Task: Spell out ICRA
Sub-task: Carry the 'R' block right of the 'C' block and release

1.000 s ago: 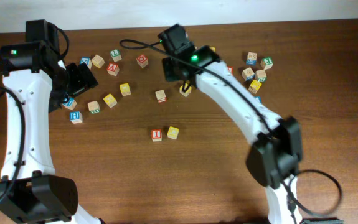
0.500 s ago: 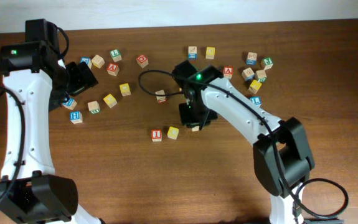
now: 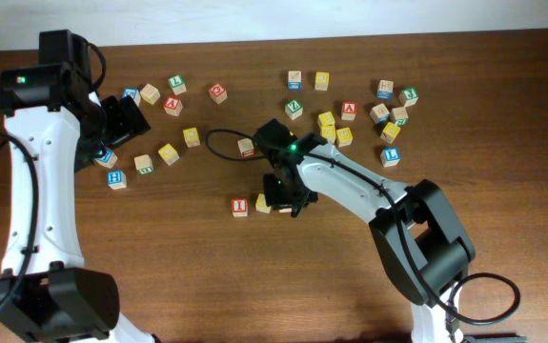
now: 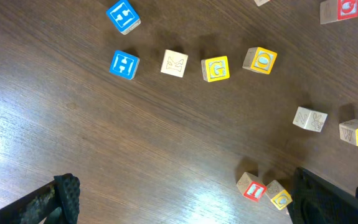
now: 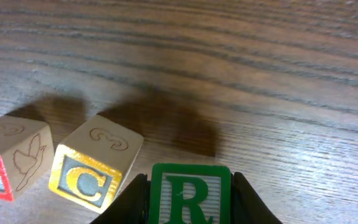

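The red I cube [image 3: 240,206] and the yellow C cube [image 3: 264,203] lie side by side at the table's middle. My right gripper [image 3: 286,198] sits just right of them, hiding its own cube from above. In the right wrist view the gripper [image 5: 190,200] is shut on the green R cube [image 5: 191,190], low over the wood, right of the C cube [image 5: 94,168] and the I cube [image 5: 10,162]. A red A cube [image 3: 349,109] lies in the back right cluster. My left gripper [image 3: 121,119] is open at the far left; its wrist view shows the I cube [image 4: 253,188].
Loose cubes are scattered at the back left [image 3: 167,152] and the back right [image 3: 388,131]. Two blue H cubes [image 4: 124,64], a yellow G cube [image 4: 215,68] and a yellow O cube [image 4: 261,60] lie below the left wrist. A black cable [image 3: 221,143] loops near the right arm.
My right gripper has come from the back centre forward and down, carrying the R cube to just right of the C cube. The left arm has not moved.
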Robot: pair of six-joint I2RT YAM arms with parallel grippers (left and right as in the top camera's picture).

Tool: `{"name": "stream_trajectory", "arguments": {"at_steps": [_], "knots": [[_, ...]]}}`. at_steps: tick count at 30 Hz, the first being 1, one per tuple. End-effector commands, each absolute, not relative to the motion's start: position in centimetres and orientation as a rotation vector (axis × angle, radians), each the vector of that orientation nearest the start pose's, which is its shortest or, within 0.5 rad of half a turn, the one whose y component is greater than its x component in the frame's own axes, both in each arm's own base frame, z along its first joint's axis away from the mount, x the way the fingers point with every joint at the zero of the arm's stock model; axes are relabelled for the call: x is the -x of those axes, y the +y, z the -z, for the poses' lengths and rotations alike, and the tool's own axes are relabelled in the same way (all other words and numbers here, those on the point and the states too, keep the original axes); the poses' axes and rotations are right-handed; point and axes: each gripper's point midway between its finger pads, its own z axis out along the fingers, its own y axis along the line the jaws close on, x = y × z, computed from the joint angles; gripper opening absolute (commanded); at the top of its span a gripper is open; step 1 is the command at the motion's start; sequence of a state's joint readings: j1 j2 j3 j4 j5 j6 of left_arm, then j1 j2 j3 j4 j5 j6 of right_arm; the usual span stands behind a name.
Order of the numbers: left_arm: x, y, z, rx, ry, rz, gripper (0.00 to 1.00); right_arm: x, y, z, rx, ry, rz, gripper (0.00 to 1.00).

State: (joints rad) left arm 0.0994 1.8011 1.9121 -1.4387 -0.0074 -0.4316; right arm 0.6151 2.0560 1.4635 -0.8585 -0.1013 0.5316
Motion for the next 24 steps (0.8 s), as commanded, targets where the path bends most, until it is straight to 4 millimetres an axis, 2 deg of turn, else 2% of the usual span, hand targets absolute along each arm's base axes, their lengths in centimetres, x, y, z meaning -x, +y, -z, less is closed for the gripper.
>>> {"name": "stream_trajectory", "arguments": {"at_steps": [1, 7, 12, 20, 22, 24], "knots": [[-37.4, 3.8, -21.8, 0.780, 2.799, 0.054, 0.99, -33.3, 24.2, -1.6, 0.117, 3.044, -0.155, 0.27], [-37.4, 3.8, -21.8, 0.780, 2.799, 0.054, 0.99, -34.8, 24.1, -1.7, 0.109, 2.974, -0.116, 0.27], [-37.3, 3.5, -21.8, 0.772, 2.804, 0.055, 0.99, -34.1, 23.7, -1.6, 0.112, 3.002, -0.093, 0.36], [-37.3, 3.4, -21.8, 0.765, 2.807, 0.055, 0.99, -33.9, 24.0, -1.7, 0.111, 3.016, -0.131, 0.36], [-37.4, 3.4, -21.8, 0.766, 2.806, 0.054, 0.99, -34.8, 24.6, -2.9, 0.108, 2.986, -0.156, 0.36], [-37.3, 3.4, -21.8, 0.766, 2.806, 0.049, 0.99, -36.1, 24.9, -5.6, 0.095, 2.938, -0.180, 0.36]]}}
